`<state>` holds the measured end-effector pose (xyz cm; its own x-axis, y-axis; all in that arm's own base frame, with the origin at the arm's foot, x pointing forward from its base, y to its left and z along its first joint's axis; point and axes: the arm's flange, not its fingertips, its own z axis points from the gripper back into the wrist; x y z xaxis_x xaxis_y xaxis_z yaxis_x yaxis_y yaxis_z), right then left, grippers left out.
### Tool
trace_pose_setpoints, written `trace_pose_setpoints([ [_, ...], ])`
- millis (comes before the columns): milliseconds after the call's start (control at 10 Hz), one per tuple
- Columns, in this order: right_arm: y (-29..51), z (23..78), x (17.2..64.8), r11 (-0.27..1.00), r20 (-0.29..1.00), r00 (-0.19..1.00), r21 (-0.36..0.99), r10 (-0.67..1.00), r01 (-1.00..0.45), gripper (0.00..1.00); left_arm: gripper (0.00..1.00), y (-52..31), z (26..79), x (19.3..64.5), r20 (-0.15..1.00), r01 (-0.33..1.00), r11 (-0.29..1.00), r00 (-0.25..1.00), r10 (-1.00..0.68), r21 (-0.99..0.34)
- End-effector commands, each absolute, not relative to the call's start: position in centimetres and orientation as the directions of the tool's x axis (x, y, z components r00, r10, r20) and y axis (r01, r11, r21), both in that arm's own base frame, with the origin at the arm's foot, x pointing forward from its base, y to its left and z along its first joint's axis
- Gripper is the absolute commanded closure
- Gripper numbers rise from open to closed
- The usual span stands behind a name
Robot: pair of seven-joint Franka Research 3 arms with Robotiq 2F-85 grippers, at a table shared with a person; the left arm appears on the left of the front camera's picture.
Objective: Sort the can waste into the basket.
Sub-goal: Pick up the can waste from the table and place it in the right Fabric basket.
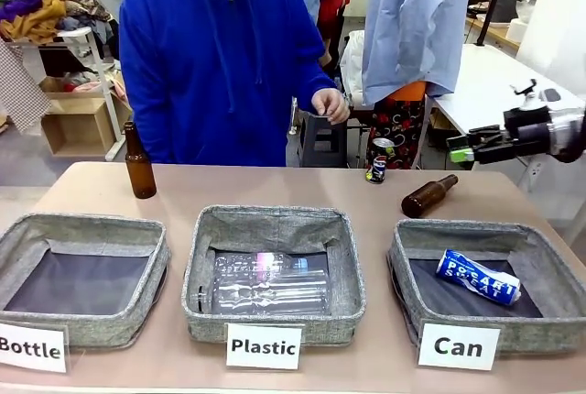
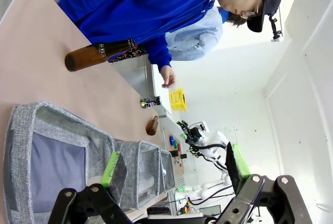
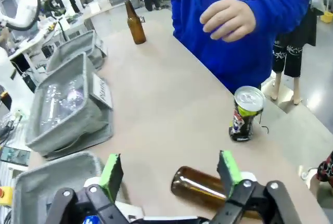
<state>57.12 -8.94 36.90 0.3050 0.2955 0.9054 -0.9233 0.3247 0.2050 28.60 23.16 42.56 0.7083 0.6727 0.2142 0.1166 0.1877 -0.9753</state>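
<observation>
The task looks about half done. The blue Pocari Sweat can lies on its side inside the Can basket, on the dark lining. The other can, a dark can with a silver top, stands upright on the desk beyond the Can basket, near the far edge. The person's hand is raised behind it and not touching it. That can is still left to fetch and drop in.

The right end effector hangs above the desk beyond the Can basket, with its fingers spread and nothing between them. A brown glass bottle lies on the desk between the Can basket and the standing can. The left end effector is also spread wide and empty. It is over by the Bottle basket, well apart from the Can basket.
</observation>
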Motion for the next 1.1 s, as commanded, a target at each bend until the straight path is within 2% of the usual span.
trace_pose_setpoints([
  [0, -10.3, 38.1, 55.5, 0.326, 0.887, 0.372, 0.279, 0.274, -0.903, 0.0, 0.0, 23.1, 42.7, 28.4, 0.224, 0.131, 0.188, 0.709, 0.668, -0.973],
  [300, -12.6, 41.5, 47.7, 0.459, 0.764, 0.567, 0.403, 0.307, -0.792, 0.0, 0.0, 23.1, 42.7, 28.4, 0.224, 0.131, 0.188, 0.709, 0.668, -0.973],
  [500, -14.5, 42.8, 43.9, 0.603, 0.695, 0.69, 0.468, 0.201, -0.647, 0.0, 0.0, 23.1, 42.7, 28.4, 0.224, 0.131, 0.188, 0.709, 0.668, -0.973],
  [800, -15.5, 43.0, 42.8, 0.64, 0.642, 0.76, 0.545, 0.097, -0.542, 0.0, 0.0, 23.1, 42.7, 28.4, 0.224, 0.131, 0.188, 0.709, 0.668, -0.973],
  [1000, -16.1, 42.6, 43.3, 0.637, 0.652, 0.752, 0.542, 0.093, -0.549, 0.0, 0.0, 23.1, 42.7, 28.4, 0.224, 0.131, 0.188, 0.709, 0.668, -0.973],
])
